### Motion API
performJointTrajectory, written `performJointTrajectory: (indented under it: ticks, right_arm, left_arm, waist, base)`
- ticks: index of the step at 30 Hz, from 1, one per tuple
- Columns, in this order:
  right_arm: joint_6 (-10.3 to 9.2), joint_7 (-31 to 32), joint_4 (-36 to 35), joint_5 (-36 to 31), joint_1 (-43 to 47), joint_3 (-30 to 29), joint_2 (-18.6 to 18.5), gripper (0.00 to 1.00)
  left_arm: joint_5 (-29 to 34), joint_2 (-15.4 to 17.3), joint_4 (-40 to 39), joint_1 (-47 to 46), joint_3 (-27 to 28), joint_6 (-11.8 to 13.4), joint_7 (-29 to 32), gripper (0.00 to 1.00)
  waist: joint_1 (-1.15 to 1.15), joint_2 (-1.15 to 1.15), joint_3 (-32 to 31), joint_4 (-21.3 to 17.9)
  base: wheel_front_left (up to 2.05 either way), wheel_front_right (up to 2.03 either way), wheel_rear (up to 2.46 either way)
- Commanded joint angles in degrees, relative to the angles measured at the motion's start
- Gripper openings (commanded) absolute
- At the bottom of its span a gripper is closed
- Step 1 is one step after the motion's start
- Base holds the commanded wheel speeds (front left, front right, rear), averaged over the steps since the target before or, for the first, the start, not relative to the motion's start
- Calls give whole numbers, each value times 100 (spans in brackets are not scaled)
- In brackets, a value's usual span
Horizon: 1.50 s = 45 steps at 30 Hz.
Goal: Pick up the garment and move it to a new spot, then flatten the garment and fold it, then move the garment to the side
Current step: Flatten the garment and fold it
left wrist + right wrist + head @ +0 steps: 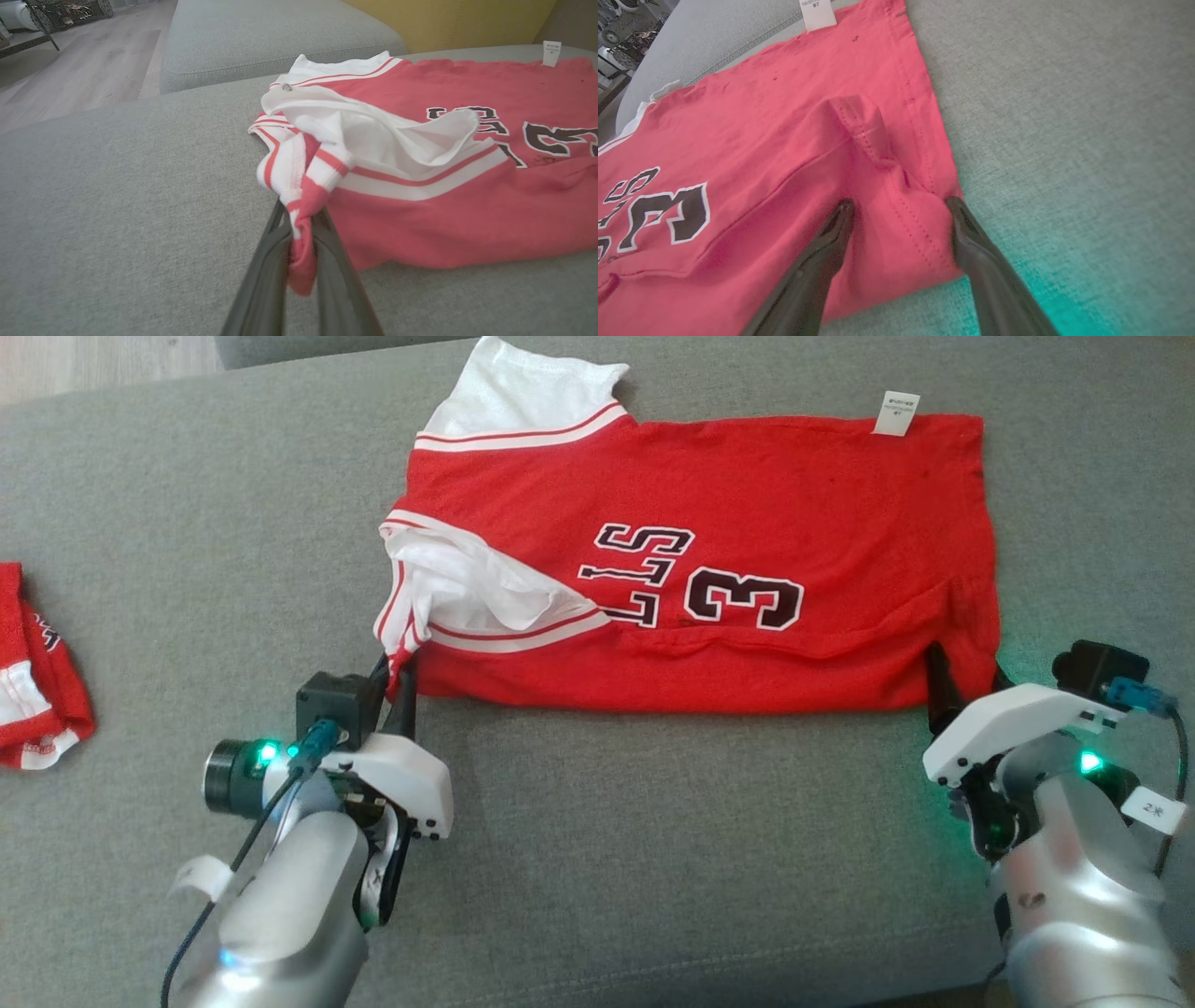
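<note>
Red jersey [709, 569] lay crosswise on sofa [607, 859] | left pincer [397, 672] clamped on its near-left corner | right pincer [969, 677] wide open, straddling near-right hem corner

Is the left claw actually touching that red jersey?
Touching. In the left wrist view the left claw is shut on the jersey, its striped edge pinched between the jaws.
</note>
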Motion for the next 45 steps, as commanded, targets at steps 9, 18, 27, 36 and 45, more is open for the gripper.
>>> performJointTrajectory:
  ticks: [9,18,27,36,45]
  right_arm:
    - [-5,-224,512,-832,-348,-350,-77,100]
    - [-5,-211,863,-801,-446,-173,-9,0]
    - [-5,-351,937,-510,-220,152,-140,0]
    - [-5,-267,570,70,542,354,-336,0]
    - [-5,490,-606,517,1477,407,-631,0]
  left_arm:
    - [-57,185,-55,-119,217,57,-44,0]
    - [-86,188,52,-68,158,63,-40,0]
    - [-209,276,316,271,155,83,-15,0]
    - [-421,378,318,1000,188,76,-46,0]
    - [-593,543,-419,1626,94,43,331,0]
  waist:
    - [0,0,-81,-47]
    - [0,0,-204,-67]
    - [0,0,-606,-45]
    - [0,0,-1173,83]
    - [0,0,-1320,44]
  base:
    - [0,0,0]
    - [0,0,0]
    - [0,0,0]
    - [0,0,0]
    - [0,0,0]
